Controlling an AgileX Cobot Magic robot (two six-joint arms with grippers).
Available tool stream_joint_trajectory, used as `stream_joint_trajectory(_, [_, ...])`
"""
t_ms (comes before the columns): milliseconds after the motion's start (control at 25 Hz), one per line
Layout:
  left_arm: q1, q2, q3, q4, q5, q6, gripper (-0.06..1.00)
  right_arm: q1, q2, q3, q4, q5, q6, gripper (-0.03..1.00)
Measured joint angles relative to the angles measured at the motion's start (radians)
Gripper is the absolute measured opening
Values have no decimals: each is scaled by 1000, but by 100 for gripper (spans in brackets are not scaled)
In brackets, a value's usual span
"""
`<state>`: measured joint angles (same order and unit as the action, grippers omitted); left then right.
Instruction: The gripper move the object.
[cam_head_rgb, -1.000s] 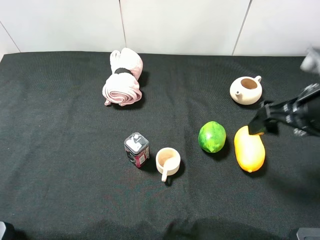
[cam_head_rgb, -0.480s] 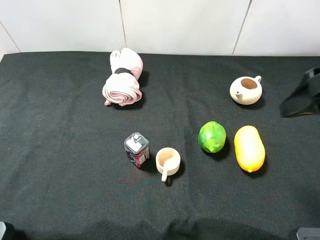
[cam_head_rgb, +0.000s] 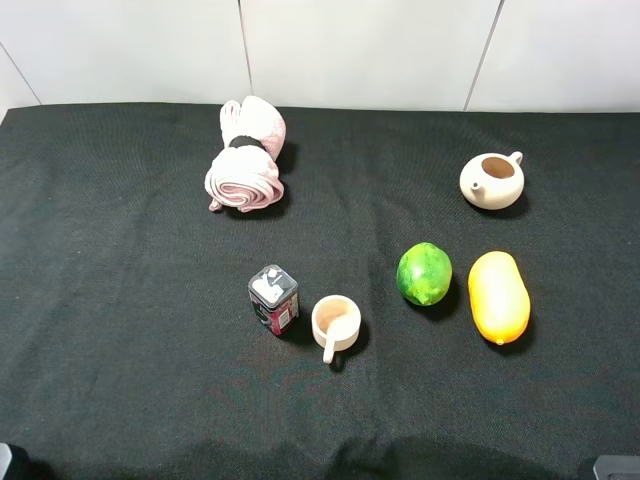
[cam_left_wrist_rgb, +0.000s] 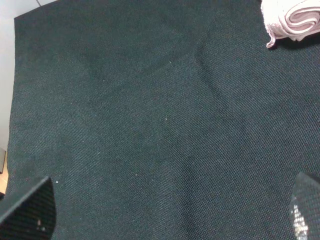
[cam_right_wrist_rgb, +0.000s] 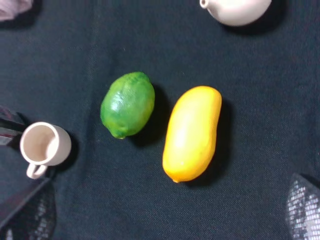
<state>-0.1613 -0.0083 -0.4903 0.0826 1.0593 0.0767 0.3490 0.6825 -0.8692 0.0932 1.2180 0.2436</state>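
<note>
Six items lie on the black cloth (cam_head_rgb: 120, 250) in my overhead view. Mango (cam_head_rgb: 499, 296) rests on its side at right, long axis running near-to-far, nothing touching it. Lime (cam_head_rgb: 424, 273) sits just left of the mango with a narrow gap between them. Teapot (cam_head_rgb: 492, 180) stands farther back, apart from both fruits. Cup (cam_head_rgb: 335, 322) is at centre, handle pointing toward the near edge; a small tin (cam_head_rgb: 273, 298) is just beside it on the left. Pink towel (cam_head_rgb: 245, 154), rolled, lies far left of centre.

No arm shows in the overhead view. Right wrist camera looks straight down on the mango (cam_right_wrist_rgb: 192, 133) and lime (cam_right_wrist_rgb: 128, 104). Right gripper (cam_right_wrist_rgb: 160, 212): I see only the finger tips at the two lower corners of the frame, spread wide, holding nothing. Left gripper (cam_left_wrist_rgb: 165, 212): tips likewise sit at opposite corners, wide apart, over bare cloth, with an edge of the towel (cam_left_wrist_rgb: 292, 17) in view.
</note>
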Motion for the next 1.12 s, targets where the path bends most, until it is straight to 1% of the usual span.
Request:
stream_joint_trajectory(320, [0, 0, 0, 0, 0, 0, 99, 3, -139, 0, 10, 8, -32, 69])
stream_joint_trajectory(600, [0, 0, 0, 0, 0, 0, 99, -4, -197, 0, -74, 8, -60, 69])
stream_joint_trajectory(720, [0, 0, 0, 0, 0, 0, 99, -63, -228, 0, -116, 8, -66, 69])
stream_joint_trajectory(800, [0, 0, 0, 0, 0, 0, 99, -121, -251, 5, -134, 8, -78, 69])
stream_joint_trajectory(960, [0, 0, 0, 0, 0, 0, 99, -224, -316, 52, -141, 8, -100, 69])
stream_joint_trajectory(1120, [0, 0, 0, 0, 0, 0, 99, -297, -408, 117, -141, 7, -106, 69])
